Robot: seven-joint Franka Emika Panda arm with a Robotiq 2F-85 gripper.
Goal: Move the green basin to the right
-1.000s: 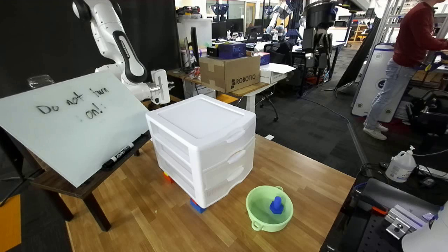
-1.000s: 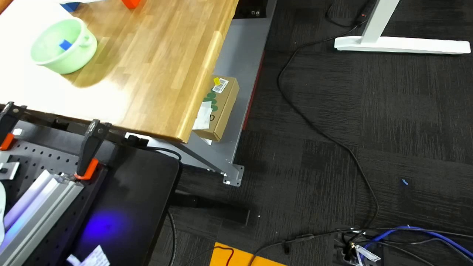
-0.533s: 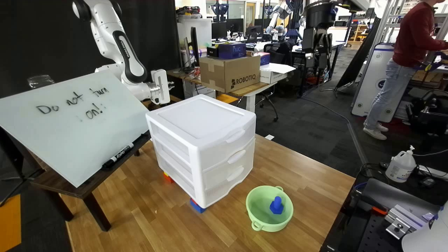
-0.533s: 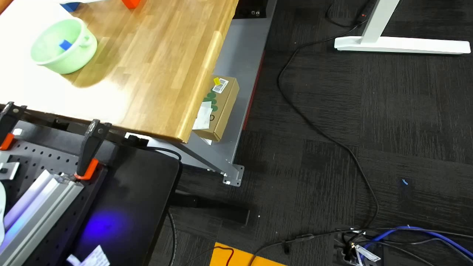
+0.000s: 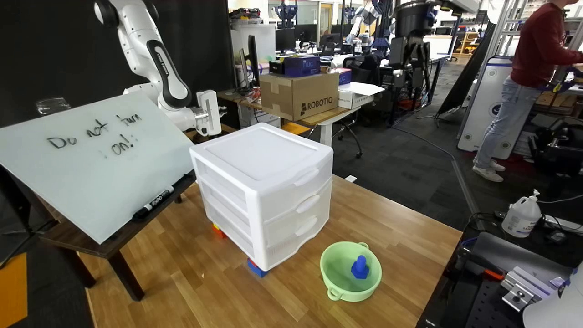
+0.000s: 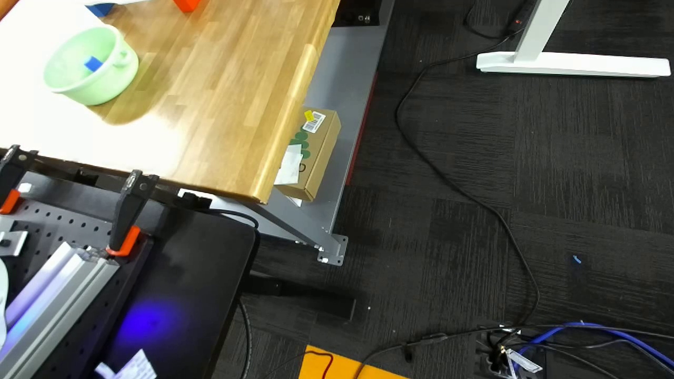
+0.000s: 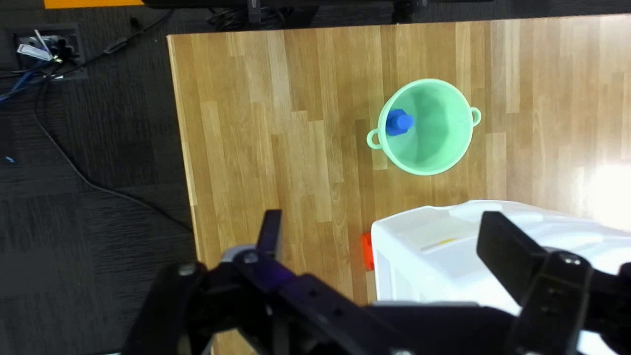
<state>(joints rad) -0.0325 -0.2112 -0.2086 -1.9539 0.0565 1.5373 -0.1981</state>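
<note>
Lime green and upright, the basin sits on the table near the drawers but apart from them, and we see a blue peg inside it. We look down past the gripper in the wrist view, its fingers spread wide and well apart from the basin. In an exterior view, we see a blue block at the foot of the drawers.

- Wrist view: your hand, cut by the bottom edge, covers part of the white drawer unit.
- In an exterior view, the green basin conceals part of the blue piece from you.
- In an exterior view, the person is cropped at the top edge.
</note>
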